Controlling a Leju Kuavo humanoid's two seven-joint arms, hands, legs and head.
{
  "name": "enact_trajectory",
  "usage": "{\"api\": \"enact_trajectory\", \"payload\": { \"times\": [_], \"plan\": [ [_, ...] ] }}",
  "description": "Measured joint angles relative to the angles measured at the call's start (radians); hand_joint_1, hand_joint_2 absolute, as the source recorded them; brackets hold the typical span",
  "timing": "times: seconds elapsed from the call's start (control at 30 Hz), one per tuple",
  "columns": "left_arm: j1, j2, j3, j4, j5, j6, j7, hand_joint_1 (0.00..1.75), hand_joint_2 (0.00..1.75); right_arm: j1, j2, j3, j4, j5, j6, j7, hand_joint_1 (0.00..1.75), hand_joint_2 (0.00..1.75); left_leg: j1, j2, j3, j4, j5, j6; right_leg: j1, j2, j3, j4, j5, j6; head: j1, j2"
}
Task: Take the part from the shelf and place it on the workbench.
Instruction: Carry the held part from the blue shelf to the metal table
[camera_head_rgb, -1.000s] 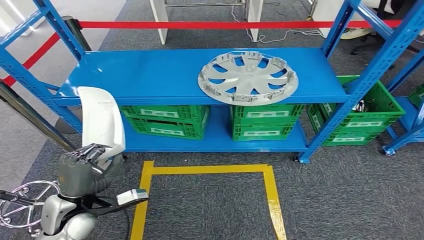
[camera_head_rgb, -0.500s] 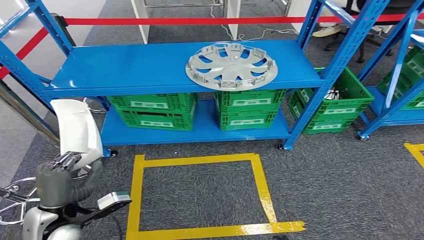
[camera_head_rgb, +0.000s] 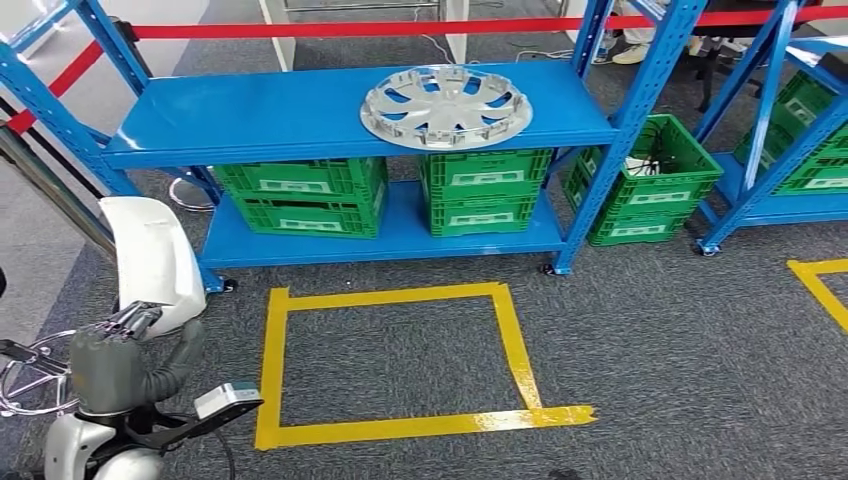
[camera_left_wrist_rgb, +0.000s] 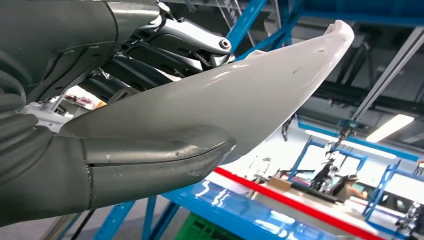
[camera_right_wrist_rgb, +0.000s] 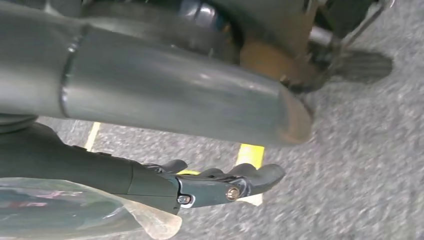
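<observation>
Upright, the long white part stands with its length running up and away from the left hand, whose fingers grip its lower end, beside a blue shelf holding a hubcap. Right hand fingers lie nearly straight, holding nothing.

Your shelf top lies open left of the hubcap; blue posts and crates block lower reaches.

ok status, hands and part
Left hand holds white part. Right hand empty, fingers apart, over floor. Hubcap on shelf.
</observation>
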Motion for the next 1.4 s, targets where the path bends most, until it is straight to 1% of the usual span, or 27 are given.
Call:
{"api": "enact_trajectory", "payload": {
  "times": [0.03,0.1,0.13,0.17,0.2,0.27,0.33,0.4,0.47,0.5,0.57,0.63,0.67,0.7,0.73,0.8,0.87,0.9,0.97,1.03,1.13,1.17,1.2,1.23,1.3,1.37,1.4],
  "plan": [
    [-0.001,0.001,-0.001,0.0,0.003,0.0,-0.003,1.75,1.75,0.001,0.0,-0.002,0.0,-0.005,-0.001,-0.001,0.0,0.0,0.002,-0.001,-0.011,0.033,-0.045,-0.007,-0.002,-0.003,-0.016,0.0,0.014,-0.008,-0.005,0.0],
    [-0.007,0.001,-0.003,0.0,0.006,0.0,-0.007,1.75,1.75,0.002,0.0,-0.008,0.001,-0.012,0.0,-0.002,0.0,0.0,0.008,-0.001,-0.029,0.153,-0.164,-0.018,-0.001,-0.007,-0.045,0.003,0.041,-0.016,-0.014,0.0],
    [-0.011,0.001,-0.004,0.0,0.008,0.0,-0.009,1.75,1.75,0.001,0.0,-0.009,0.001,-0.014,0.0,-0.003,0.0,0.0,0.011,-0.001,-0.032,0.219,-0.198,-0.023,0.0,-0.008,-0.06,0.005,0.054,-0.016,-0.017,0.0],
    [-0.016,0.001,-0.006,0.001,0.009,0.0,-0.009,1.75,1.75,0.001,0.0,-0.011,0.001,-0.015,0.001,-0.003,0.0,0.0,0.013,-0.001,-0.028,0.268,-0.205,-0.026,0.0,-0.008,-0.077,0.01,0.067,-0.015,-0.019,0.0],
    [-0.022,0.001,-0.01,0.003,0.011,-0.001,-0.01,1.75,1.75,0.001,0.0,-0.013,0.001,-0.016,0.002,-0.003,0.0,0.0,0.014,-0.001,-0.013,0.288,-0.185,-0.027,0.0,-0.009,-0.096,0.016,0.079,-0.014,-0.021,0.0],
    [-0.034,0.003,-0.019,0.007,0.014,-0.001,-0.008,1.75,1.75,0.001,0.0,-0.018,0.001,-0.023,0.0,-0.005,0.0,0.0,0.015,-0.002,0.062,0.224,-0.124,-0.023,0.0,-0.01,-0.136,0.033,0.099,-0.008,-0.024,0.0],
    [-0.046,0.006,-0.03,0.009,0.016,0.0,-0.004,1.75,1.75,0.002,0.0,-0.023,0.001,-0.03,-0.003,-0.008,0.0,0.0,0.013,-0.003,0.171,0.071,-0.132,-0.012,0.003,-0.009,-0.165,0.047,0.115,0.001,-0.025,0.0],
    [-0.055,0.008,-0.038,0.01,0.021,0.0,-0.002,1.75,1.75,0.002,0.001,-0.027,0.001,-0.033,-0.008,-0.009,0.0,0.0,0.008,-0.003,0.223,-0.023,-0.163,-0.001,0.003,-0.008,-0.181,0.051,0.135,0.013,-0.025,0.0],
    [-0.061,0.009,-0.048,0.013,0.034,-0.001,-0.001,1.75,1.75,0.004,0.002,-0.031,0.001,-0.034,-0.016,-0.009,0.0,0.0,0.006,-0.001,0.209,-0.034,-0.15,0.011,0.0,-0.006,-0.192,0.05,0.149,0.026,-0.025,0.0],
    [-0.064,0.009,-0.054,0.016,0.039,-0.001,-0.001,1.75,1.75,0.006,0.003,-0.033,0.001,-0.036,-0.021,-0.008,0.0,0.0,0.007,0.001,0.197,-0.036,-0.138,0.02,-0.002,-0.004,-0.201,0.061,0.131,0.031,-0.025,0.0],
    [-0.07,0.01,-0.065,0.023,0.05,-0.001,-0.003,1.75,1.75,0.01,0.005,-0.038,0.001,-0.039,-0.03,-0.009,0.0,0.0,0.009,0.005,0.168,-0.04,-0.11,0.035,-0.003,0.001,-0.231,0.136,0.043,0.038,-0.023,0.0],
    [-0.075,0.01,-0.074,0.03,0.055,-0.001,-0.004,1.75,1.75,0.011,0.007,-0.041,0.001,-0.041,-0.033,-0.01,0.0,0.0,0.007,0.006,0.133,-0.039,-0.083,0.04,-0.003,0.003,-0.262,0.267,-0.045,0.044,-0.023,0.0],
    [-0.075,0.01,-0.078,0.034,0.056,-0.001,-0.005,1.75,1.75,0.011,0.008,-0.043,0.001,-0.042,-0.033,-0.01,0.0,0.0,0.006,0.006,0.114,-0.038,-0.069,0.04,-0.003,0.003,-0.267,0.321,-0.056,0.046,-0.023,0.0],
    [-0.076,0.01,-0.082,0.038,0.056,-0.001,-0.006,1.75,1.75,0.011,0.009,-0.044,0.001,-0.042,-0.033,-0.011,0.0,0.0,0.005,0.006,0.095,-0.036,-0.055,0.038,-0.003,0.003,-0.258,0.346,-0.039,0.047,-0.023,0.0],
    [-0.077,0.01,-0.085,0.041,0.056,-0.001,-0.006,1.75,1.75,0.011,0.009,-0.044,0.001,-0.042,-0.033,-0.011,0.0,0.0,0.005,0.007,0.077,-0.034,-0.041,0.036,-0.003,0.003,-0.233,0.34,-0.007,0.047,-0.023,0.0],
    [-0.079,0.01,-0.088,0.047,0.057,-0.001,-0.007,1.75,1.75,0.01,0.009,-0.045,0.001,-0.042,-0.033,-0.011,0.0,0.0,0.004,0.006,0.045,-0.025,-0.018,0.029,-0.003,0.003,-0.13,0.227,0.036,0.045,-0.023,0.0],
    [-0.085,0.01,-0.091,0.05,0.061,-0.001,-0.009,1.75,1.75,0.007,0.009,-0.047,0.001,-0.043,-0.034,-0.012,0.0,0.0,0.002,0.006,0.024,-0.013,0.002,0.02,-0.001,0.004,-0.023,0.075,0.007,0.036,-0.024,0.0],
    [-0.088,0.01,-0.094,0.051,0.065,-0.001,-0.011,1.75,1.75,0.006,0.009,-0.048,0.001,-0.044,-0.034,-0.013,0.0,0.0,0.001,0.006,0.018,-0.011,0.012,0.014,0.001,0.005,0.002,0.031,-0.011,0.031,-0.024,0.0],
    [-0.095,0.011,-0.102,0.057,0.072,-0.001,-0.013,1.75,1.75,0.006,0.01,-0.05,0.001,-0.045,-0.034,-0.013,0.0,0.0,0.003,0.005,0.011,-0.011,0.028,0.003,0.001,0.003,-0.007,0.015,-0.01,0.014,-0.026,0.0],
    [-0.098,0.011,-0.109,0.064,0.076,-0.002,-0.014,1.75,1.75,0.008,0.01,-0.051,0.001,-0.047,-0.036,-0.012,0.0,0.0,0.007,0.003,0.001,0.016,-0.019,-0.01,-0.001,-0.001,-0.026,0.016,0.012,-0.003,-0.029,-0.001],
    [-0.1,0.011,-0.114,0.072,0.077,-0.002,-0.014,1.75,1.75,0.008,0.011,-0.051,0.002,-0.048,-0.037,-0.012,0.0,0.0,0.012,0.002,-0.027,0.188,-0.175,-0.025,-0.001,-0.004,-0.065,0.019,0.052,-0.015,-0.036,-0.001],
    [-0.101,0.011,-0.116,0.075,0.077,-0.002,-0.014,1.75,1.75,0.009,0.011,-0.051,0.002,-0.048,-0.037,-0.012,0.0,0.0,0.013,0.002,-0.031,0.248,-0.199,-0.028,-0.001,-0.004,-0.081,0.023,0.066,-0.014,-0.037,-0.001],
    [-0.102,0.011,-0.117,0.078,0.077,-0.002,-0.014,1.75,1.75,0.009,0.011,-0.051,0.002,-0.048,-0.037,-0.012,0.0,0.0,0.013,0.002,-0.023,0.283,-0.199,-0.029,0.0,-0.004,-0.098,0.028,0.078,-0.013,-0.038,0.0],
    [-0.103,0.011,-0.118,0.081,0.077,-0.002,-0.014,1.75,1.75,0.009,0.011,-0.051,0.002,-0.048,-0.037,-0.012,0.0,0.0,0.014,0.002,-0.001,0.282,-0.18,-0.029,0.0,-0.004,-0.118,0.034,0.088,-0.012,-0.038,0.0],
    [-0.105,0.011,-0.12,0.083,0.077,-0.002,-0.014,1.75,1.75,0.009,0.011,-0.051,0.002,-0.048,-0.037,-0.012,0.0,0.0,0.014,0.001,0.089,0.176,-0.139,-0.022,0.0,-0.004,-0.154,0.048,0.105,-0.006,-0.038,0.0],
    [-0.11,0.011,-0.122,0.084,0.08,-0.002,-0.015,1.75,1.75,0.009,0.012,-0.051,0.002,-0.047,-0.037,-0.011,0.0,0.0,0.011,-0.001,0.181,0.036,-0.148,-0.011,0.002,-0.003,-0.176,0.058,0.118,0.003,-0.037,0.0],
    [-0.113,0.011,-0.123,0.084,0.084,-0.002,-0.017,1.75,1.75,0.008,0.013,-0.051,0.002,-0.046,-0.038,-0.01,0.0,0.0,0.008,-0.001,0.202,-0.003,-0.159,-0.005,0.002,-0.003,-0.181,0.059,0.125,0.009,-0.038,0.0]
  ]
}}
